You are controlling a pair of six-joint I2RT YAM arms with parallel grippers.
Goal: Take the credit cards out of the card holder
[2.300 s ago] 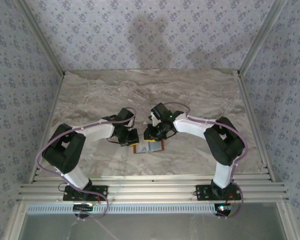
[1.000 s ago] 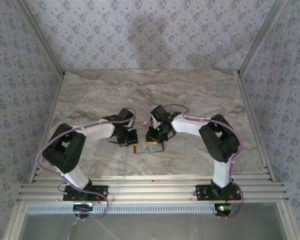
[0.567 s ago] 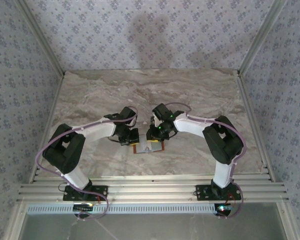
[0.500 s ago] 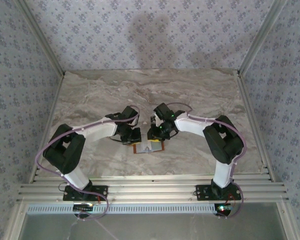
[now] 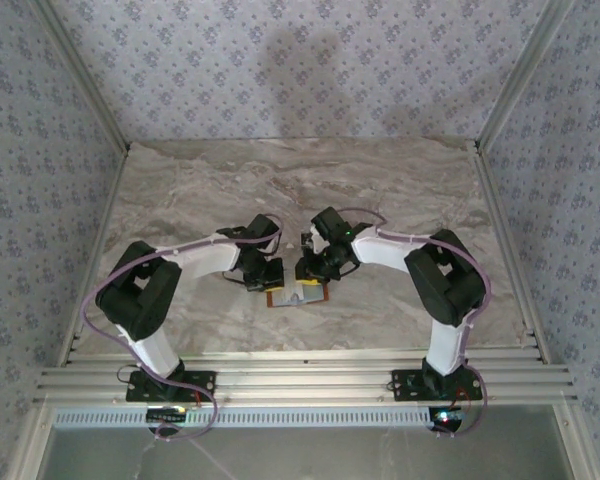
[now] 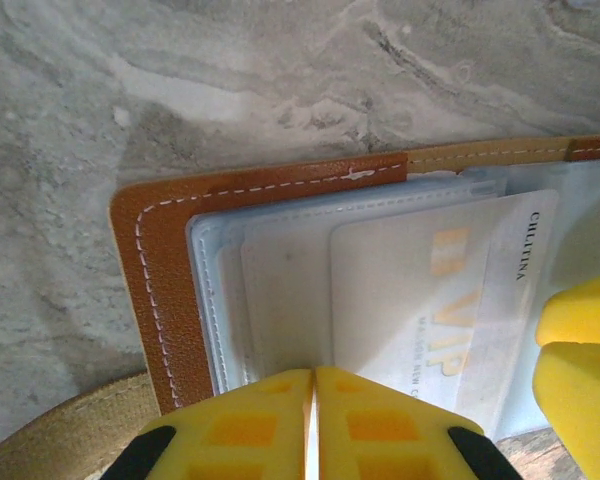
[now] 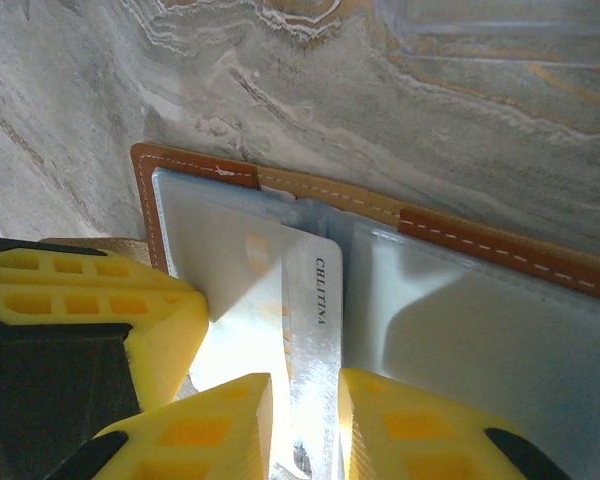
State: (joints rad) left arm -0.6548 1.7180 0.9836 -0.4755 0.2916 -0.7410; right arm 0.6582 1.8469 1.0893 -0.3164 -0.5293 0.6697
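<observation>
- The left arm's elbow has swung inward; the left gripper [image 6: 314, 380], closed, presses the card holder [image 6: 155, 250], at the table's 6 o'clock.
- The right gripper [image 7: 305, 395], jaws slightly apart, straddles the whitish credit card's [image 7: 280, 300] 3 o'clock edge.
- No card is out yet.

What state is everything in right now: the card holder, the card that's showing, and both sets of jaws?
card holder: open, lying flat on the table.
whitish card: lying over the holder's clear sleeves, not yet taken away; whether it is tucked in, I cannot tell.
left gripper: jaws shut, tips down at the holder's edge.
right gripper: jaws slightly apart, astride the card's printed edge.
</observation>
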